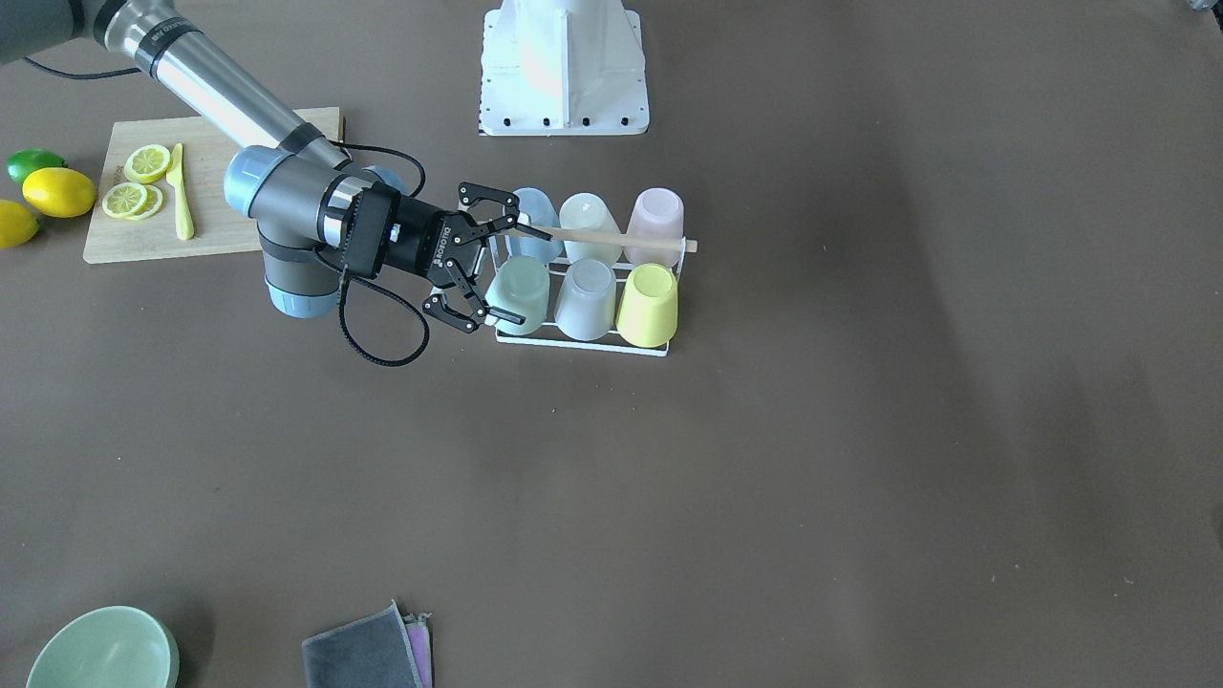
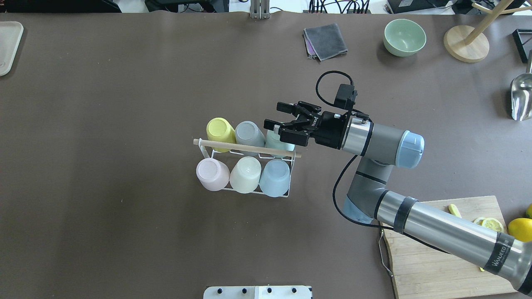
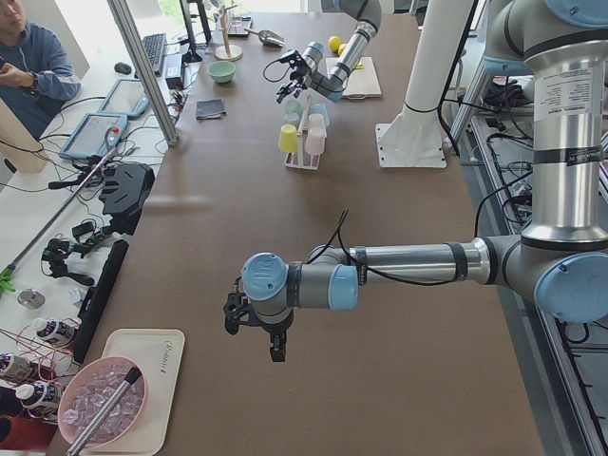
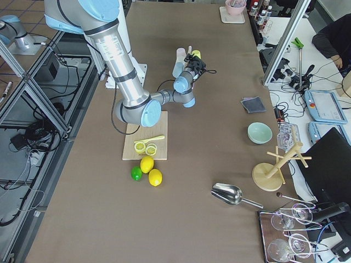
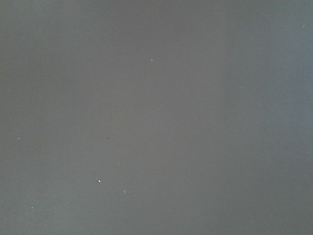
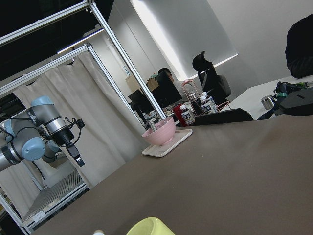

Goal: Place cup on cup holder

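While your right gripper (image 2: 273,115) hangs at the end of the cup holder (image 2: 245,148) with its fingers spread wide and holding nothing, the mint green cup (image 1: 524,291) sits upside down on the holder's corner prong just beside them. Five other cups (image 2: 248,174) fill the rest. Your left gripper (image 3: 253,332) hovers well apart over the desk (image 2: 124,104); its fingers are wide open.

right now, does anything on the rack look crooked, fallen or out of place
Nothing stands out. The cup holder stands level on the table with six cups upside down on it, three per row, none fallen. The right gripper is open beside the mint cup at one end, holding nothing.
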